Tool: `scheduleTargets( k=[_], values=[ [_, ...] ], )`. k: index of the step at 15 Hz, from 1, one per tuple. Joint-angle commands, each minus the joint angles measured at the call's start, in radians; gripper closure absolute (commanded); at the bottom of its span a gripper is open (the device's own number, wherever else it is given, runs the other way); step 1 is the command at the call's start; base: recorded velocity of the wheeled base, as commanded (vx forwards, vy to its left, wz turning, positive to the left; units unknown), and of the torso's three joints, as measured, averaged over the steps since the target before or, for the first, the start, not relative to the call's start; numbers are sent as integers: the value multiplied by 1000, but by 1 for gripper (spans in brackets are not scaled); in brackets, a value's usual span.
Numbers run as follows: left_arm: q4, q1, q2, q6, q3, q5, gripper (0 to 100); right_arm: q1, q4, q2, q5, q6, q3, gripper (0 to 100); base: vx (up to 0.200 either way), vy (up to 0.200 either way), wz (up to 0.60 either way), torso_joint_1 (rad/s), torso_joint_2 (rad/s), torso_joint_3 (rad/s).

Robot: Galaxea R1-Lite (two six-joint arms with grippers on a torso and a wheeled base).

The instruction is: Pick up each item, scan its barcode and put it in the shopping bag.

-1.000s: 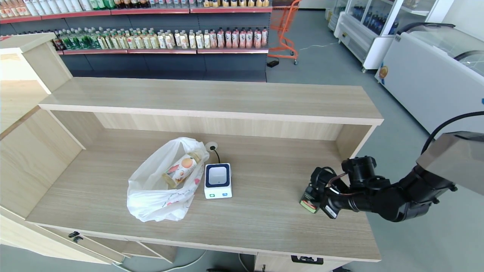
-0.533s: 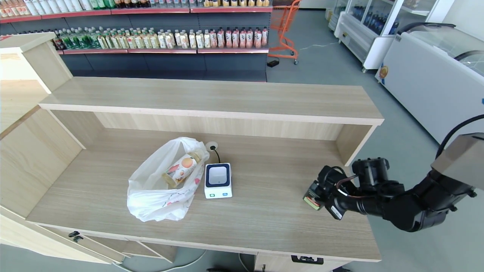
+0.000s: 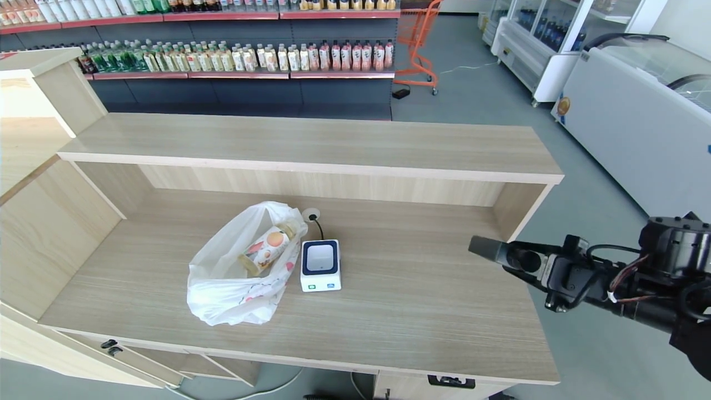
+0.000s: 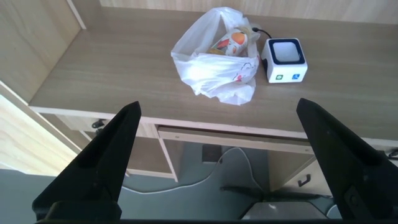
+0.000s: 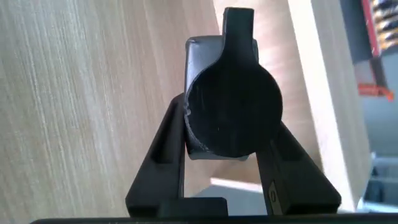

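Looks like the pick is done: right jaws are clenched on the item (image 5: pixel 231 106) over the right end of the desk (image 3: pixel 416 289), left jaws gaping, so next I'd guess it swings left to the scanner (image 3: pixel 320 265), barcode down, before the bag (image 3: pixel 222 294) just left of it.

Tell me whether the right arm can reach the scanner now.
Probably yes: bare countertop lies between the right gripper, shut on an item, and the scanner; the bag sits beyond.
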Motion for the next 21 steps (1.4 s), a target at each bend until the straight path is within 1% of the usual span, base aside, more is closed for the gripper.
scheduleTargets(
  k=[1,2,3,4,5,6,7,8,9,10,12,13,14,16,21],
  values=[
    [0,0,0,0,0,0,0,-35,7,-21,295,-349,-1,100,0,0,0,0,0,0],
    [0,0,0,0,0,0,0,-26,7,-4,430,-540,-3,100,0,0,0,0,0,0],
    [0,0,0,0,0,0,0,6,13,11,524,-691,-1,100,0,0,0,0,0,0],
    [2,0,0,0,0,0,0,37,58,27,574,-810,-1,100,0,0,0,0,0,0],
    [0,0,0,0,0,0,0,48,141,31,596,-897,-1,100,0,0,0,0,0,0],
    [0,0,0,0,0,0,0,48,297,22,602,-1087,-1,100,0,0,0,0,0,0],
    [0,0,0,0,0,0,0,48,366,24,625,-1262,-6,100,0,0,0,0,0,0],
    [0,0,0,0,0,0,0,49,431,31,666,-1373,-6,100,0,0,0,0,0,0],
    [0,0,0,0,0,0,0,66,503,28,689,-1440,-6,100,0,0,0,0,0,0],
    [0,0,0,0,0,0,0,115,532,22,689,-1475,-14,100,0,0,0,0,0,0],
    [0,0,0,0,0,0,0,194,532,30,692,-1480,-23,100,0,0,0,0,0,0],
    [0,0,0,0,0,0,0,253,532,34,697,-1480,-24,100,0,0,0,0,0,0],
    [0,0,0,0,0,0,0,260,532,37,703,-1480,-27,100,0,0,0,0,0,0],
    [0,0,0,0,0,0,0,264,532,47,728,-1521,-52,100,0,0,0,0,0,0],
    [0,0,0,0,0,0,0,272,533,53,746,-1523,-63,100,0,0,0,0,0,0]
  ],
)
